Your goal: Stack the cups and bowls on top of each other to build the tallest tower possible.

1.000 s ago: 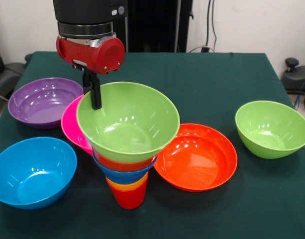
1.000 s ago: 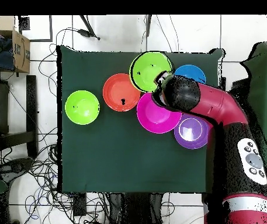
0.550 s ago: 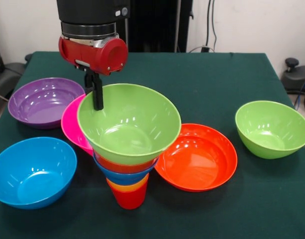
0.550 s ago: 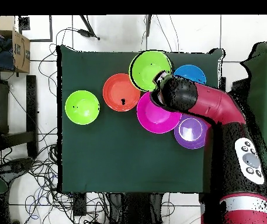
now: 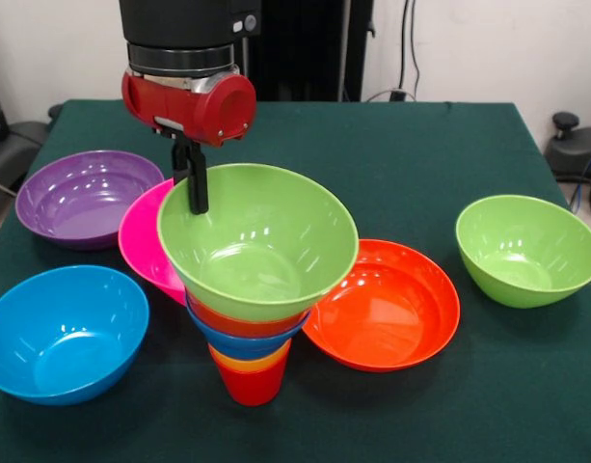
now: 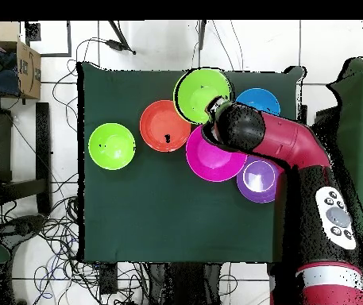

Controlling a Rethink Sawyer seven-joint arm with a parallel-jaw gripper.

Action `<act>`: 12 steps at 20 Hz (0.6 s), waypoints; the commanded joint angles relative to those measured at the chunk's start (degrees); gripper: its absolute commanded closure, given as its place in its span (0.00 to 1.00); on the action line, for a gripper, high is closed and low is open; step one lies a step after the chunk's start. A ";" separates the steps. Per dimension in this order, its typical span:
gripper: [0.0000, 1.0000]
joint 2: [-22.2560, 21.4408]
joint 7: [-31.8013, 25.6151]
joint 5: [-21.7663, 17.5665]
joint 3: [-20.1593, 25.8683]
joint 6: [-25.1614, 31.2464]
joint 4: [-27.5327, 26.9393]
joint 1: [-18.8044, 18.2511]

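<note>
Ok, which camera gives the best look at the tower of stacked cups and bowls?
The front view: the tower shows side-on, red cup lowest, lime green bowl topmost. The overhead view shows only that top bowl.

Tower: a multicoloured stack of glossy plastic cups and bowls, upright near the table's front edge, widening upward like a funnel.
Tower base: narrow red tumbler lowest, orange tumbler nested in it.
Tower middle: small blue bowl, then small orange-red bowl.
Tower top: wide lime green bowl, mouth up, slightly tilted.
Pink bowl: upright, just behind the tower.
Purple bowl: upright, beside the pink one.
Light blue bowl: upright, front.
Large orange-red bowl: upright, just beside the tower.
Second lime green bowl: upright, well apart from the others.
</note>
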 commanded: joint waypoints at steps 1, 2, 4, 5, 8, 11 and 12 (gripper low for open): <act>1.00 2.52 3.90 -0.48 0.38 -0.19 0.19 1.81; 1.00 2.55 3.78 -0.48 0.47 -0.24 0.19 1.70; 1.00 2.60 3.64 -0.46 0.58 -0.38 0.23 1.52; 1.00 2.54 3.55 -0.53 0.58 -0.47 0.34 1.46; 1.00 2.56 3.36 -0.53 0.72 -0.48 0.36 1.29; 1.00 2.62 3.50 -0.28 0.76 -0.13 0.29 1.27; 1.00 2.65 3.51 -0.24 0.78 -0.08 0.24 1.26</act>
